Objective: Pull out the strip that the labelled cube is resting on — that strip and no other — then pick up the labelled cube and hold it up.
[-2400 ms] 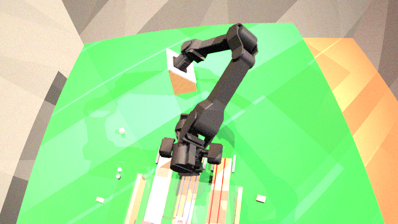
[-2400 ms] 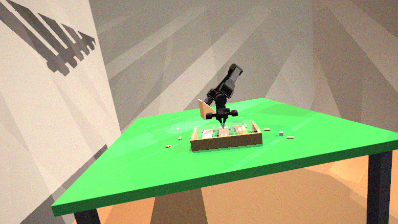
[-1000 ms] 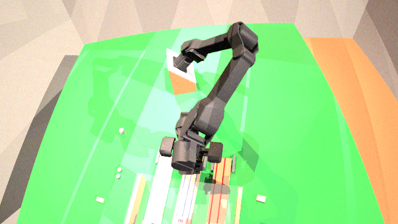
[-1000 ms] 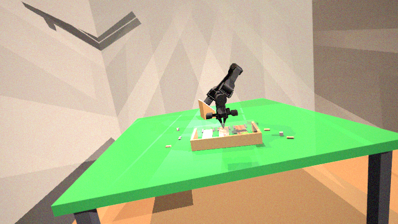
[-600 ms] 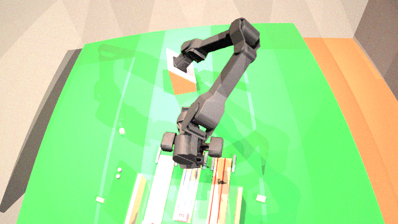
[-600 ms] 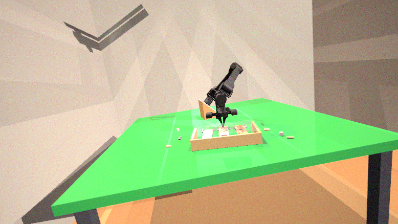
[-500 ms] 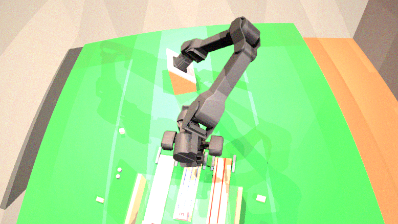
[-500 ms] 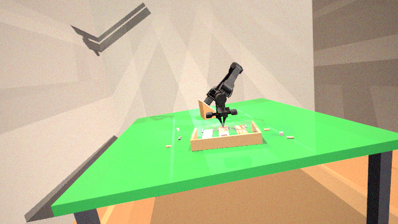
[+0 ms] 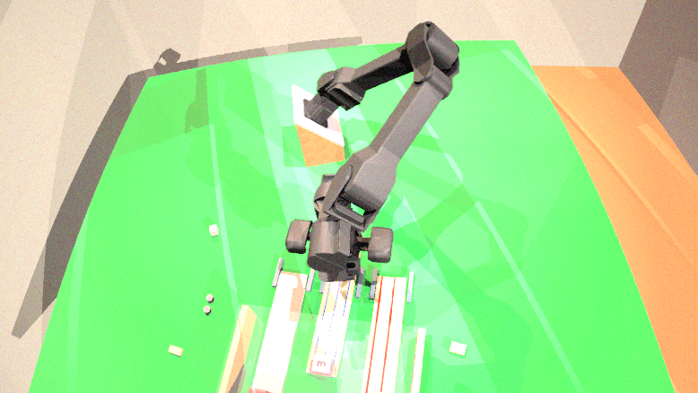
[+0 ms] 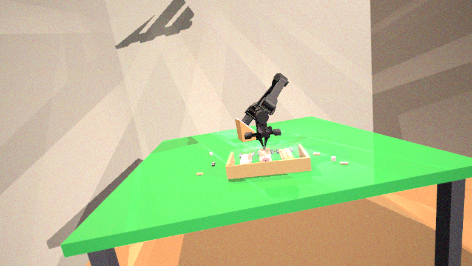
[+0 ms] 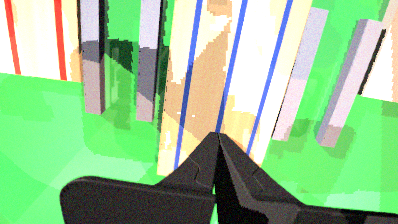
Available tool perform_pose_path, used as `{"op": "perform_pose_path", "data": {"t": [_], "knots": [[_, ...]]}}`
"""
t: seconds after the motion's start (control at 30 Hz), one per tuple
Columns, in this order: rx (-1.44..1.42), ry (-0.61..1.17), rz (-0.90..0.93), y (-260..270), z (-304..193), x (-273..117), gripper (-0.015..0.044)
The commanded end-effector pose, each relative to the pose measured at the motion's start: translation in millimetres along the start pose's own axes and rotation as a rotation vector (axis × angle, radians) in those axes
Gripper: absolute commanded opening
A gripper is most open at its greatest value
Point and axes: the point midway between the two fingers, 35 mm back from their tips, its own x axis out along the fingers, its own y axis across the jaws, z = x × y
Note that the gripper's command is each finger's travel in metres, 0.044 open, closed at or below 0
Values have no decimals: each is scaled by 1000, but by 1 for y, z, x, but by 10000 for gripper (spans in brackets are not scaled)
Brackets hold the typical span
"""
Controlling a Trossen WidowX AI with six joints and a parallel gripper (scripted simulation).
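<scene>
Three strips [image 9: 332,322] (white, blue-lined, red-lined); one labelled cube [image 9: 321,363]; several grey pegs [image 9: 277,272].
</scene>
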Motion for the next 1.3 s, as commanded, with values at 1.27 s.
{"op": "perform_pose_path", "data": {"t": [1.27], "knots": [[11,24,1,-1,-69,5,0]]}}
